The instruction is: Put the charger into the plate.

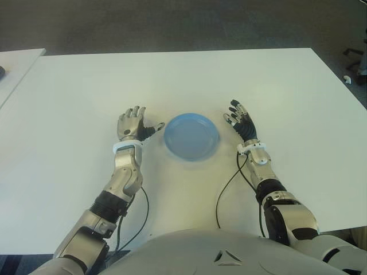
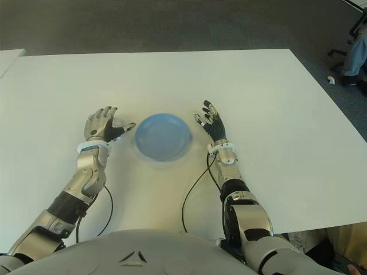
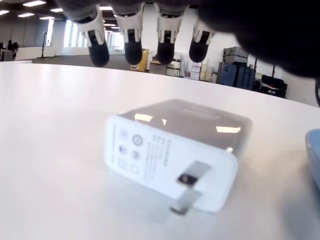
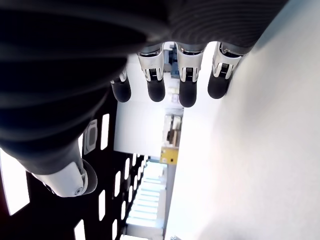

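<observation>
A dark carpeted floor (image 1: 172, 23) ran beyond the far edge of the white table (image 1: 189, 80), and the corner of a second white table (image 1: 17, 63) showed off to the plate's left. In the left wrist view, an open office room with ceiling lights and stacked equipment lay past the table's edge.

The round blue plate (image 1: 191, 136) sat on the table in front of the robot, with nothing in it. The left hand (image 1: 133, 125) was just beside the plate on its left, palm down, fingers (image 3: 133, 37) loosely extended and arched over the table, gripping nothing. The right hand (image 1: 241, 121) showed near the plate on its right, fingers (image 4: 187, 80) stretched out and relaxed, holding nothing.

The white charger (image 3: 175, 152) lay on its side on the table under the left hand's palm, left of the plate, its metal prongs facing the wrist camera. The fingertips hung above it without touching; the plate's blue rim (image 3: 312, 155) showed just past the charger.
</observation>
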You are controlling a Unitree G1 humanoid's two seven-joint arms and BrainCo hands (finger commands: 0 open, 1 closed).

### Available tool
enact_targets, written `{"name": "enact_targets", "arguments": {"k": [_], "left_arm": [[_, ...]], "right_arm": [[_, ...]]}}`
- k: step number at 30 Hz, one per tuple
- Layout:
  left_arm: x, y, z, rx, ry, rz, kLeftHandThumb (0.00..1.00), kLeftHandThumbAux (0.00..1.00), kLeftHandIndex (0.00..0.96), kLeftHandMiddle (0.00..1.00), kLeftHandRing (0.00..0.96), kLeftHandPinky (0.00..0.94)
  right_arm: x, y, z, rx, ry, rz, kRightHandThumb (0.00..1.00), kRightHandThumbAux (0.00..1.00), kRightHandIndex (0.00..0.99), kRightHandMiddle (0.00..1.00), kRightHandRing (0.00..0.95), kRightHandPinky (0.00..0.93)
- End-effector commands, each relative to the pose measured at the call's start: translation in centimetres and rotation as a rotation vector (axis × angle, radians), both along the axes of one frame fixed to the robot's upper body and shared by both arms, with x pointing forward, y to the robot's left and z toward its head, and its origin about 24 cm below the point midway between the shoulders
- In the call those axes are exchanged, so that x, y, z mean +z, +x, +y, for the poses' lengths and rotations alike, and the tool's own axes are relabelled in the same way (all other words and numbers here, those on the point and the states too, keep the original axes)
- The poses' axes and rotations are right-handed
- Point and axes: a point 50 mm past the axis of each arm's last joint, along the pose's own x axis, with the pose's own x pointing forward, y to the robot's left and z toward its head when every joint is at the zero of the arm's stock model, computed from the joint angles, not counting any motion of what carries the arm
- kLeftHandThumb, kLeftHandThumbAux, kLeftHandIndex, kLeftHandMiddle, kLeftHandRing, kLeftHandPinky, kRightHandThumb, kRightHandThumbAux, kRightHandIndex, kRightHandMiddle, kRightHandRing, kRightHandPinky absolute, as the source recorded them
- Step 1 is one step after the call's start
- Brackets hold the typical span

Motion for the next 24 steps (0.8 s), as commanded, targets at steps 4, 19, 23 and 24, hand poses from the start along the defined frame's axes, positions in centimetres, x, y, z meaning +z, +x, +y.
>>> {"name": "enact_targets", "arguments": {"k": [4,19,23,24], "left_arm": [[0.1,-0.7,0.5,0.006,0.028,0.041,0.084,0.181,0.0,0.0,0.0,0.0],[0.0,-1.9,1.2,0.009,0.105,0.155,0.071,0.216,0.0,0.006,0.0,0.0],[-1.4,-2.2,1.3,0.025,0.119,0.189,0.088,0.23,0.0,0.017,0.0,0.0],[-1.8,-2.2,1.4,0.028,0.124,0.196,0.092,0.233,0.0,0.019,0.0,0.0]], "right_arm": [[-1.5,-0.8,0.0,-0.008,0.013,0.087,0.146,0.606,0.0,0.078,0.08,0.07],[-1.4,-0.7,-0.2,-0.009,0.017,0.087,0.154,0.624,0.0,0.073,0.075,0.066],[-1.4,-0.7,-0.2,-0.011,0.02,0.081,0.151,0.628,0.0,0.073,0.075,0.067],[-1.3,-0.7,-0.2,-0.011,0.021,0.08,0.15,0.627,0.0,0.073,0.075,0.067]]}}
